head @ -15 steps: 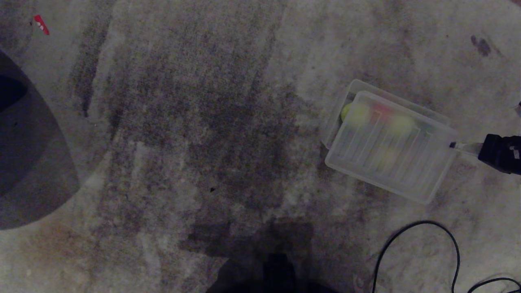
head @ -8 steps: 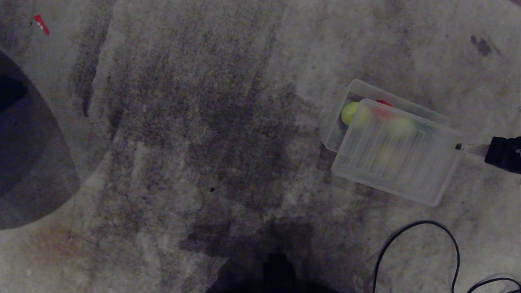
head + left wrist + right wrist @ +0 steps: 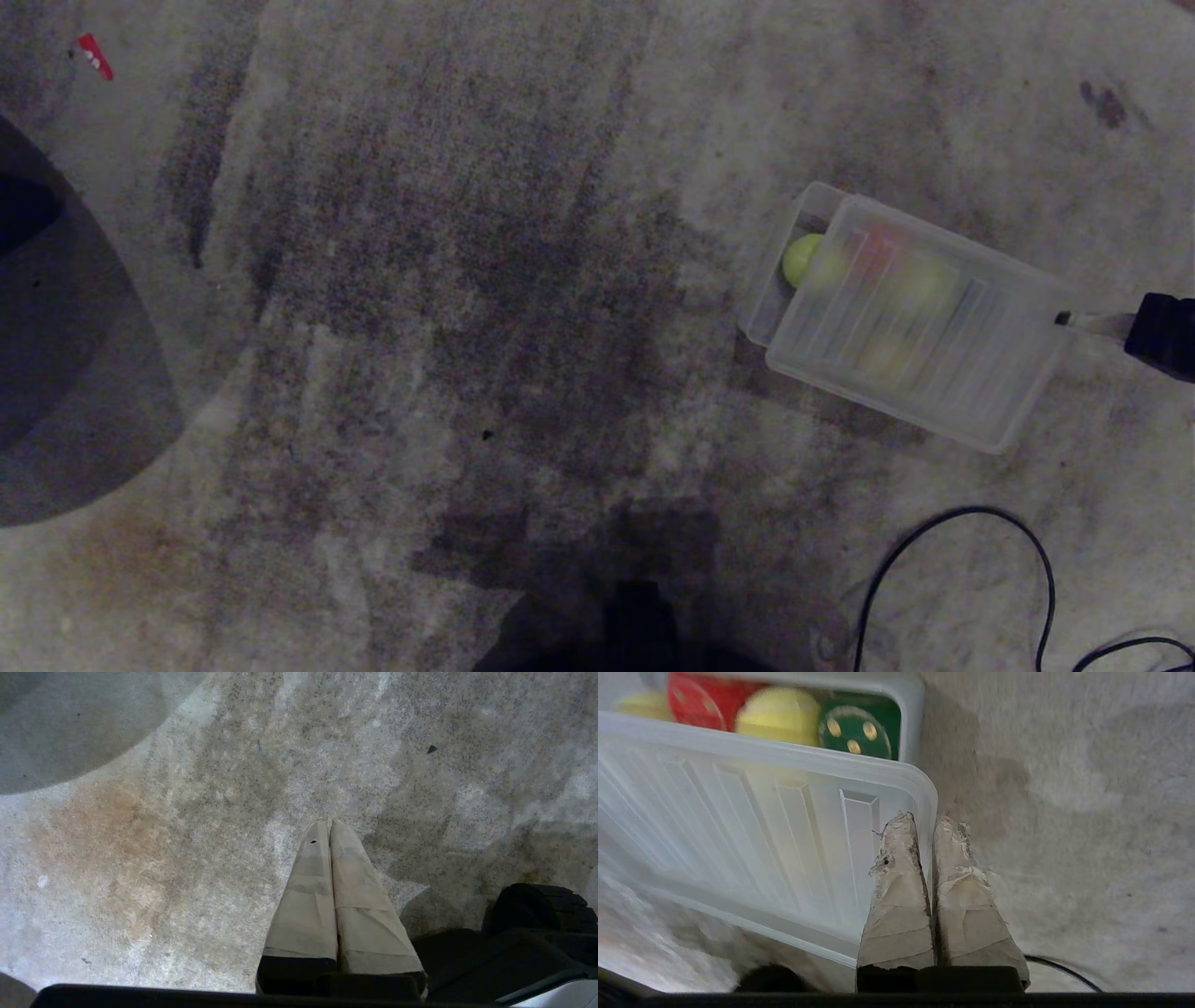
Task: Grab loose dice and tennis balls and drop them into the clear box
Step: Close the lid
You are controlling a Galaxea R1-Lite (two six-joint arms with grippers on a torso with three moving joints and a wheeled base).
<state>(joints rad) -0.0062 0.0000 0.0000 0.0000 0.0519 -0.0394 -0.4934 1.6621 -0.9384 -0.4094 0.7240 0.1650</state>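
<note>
The shallow translucent plastic clear box (image 3: 780, 280) sits on the stained grey carpet floor (image 3: 467, 327) at right. The ribbed translucent plastic lid (image 3: 920, 327) lies over it, offset rightward. Fuzzy yellow-green tennis balls (image 3: 801, 259) and soft dotted dice (image 3: 857, 728) lie inside.

A black cable (image 3: 971, 560) loops on the stained floor (image 3: 467, 280); a red scrap (image 3: 93, 56) lies far off.

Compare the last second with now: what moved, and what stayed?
The right tool, shut on the ribbed translucent plastic lid, carried it up the head view and rightward, squaring it over the clear plastic box. The yellow-green tennis ball at the box's left end shows more. Box, black cable and left tool stayed put.
</note>
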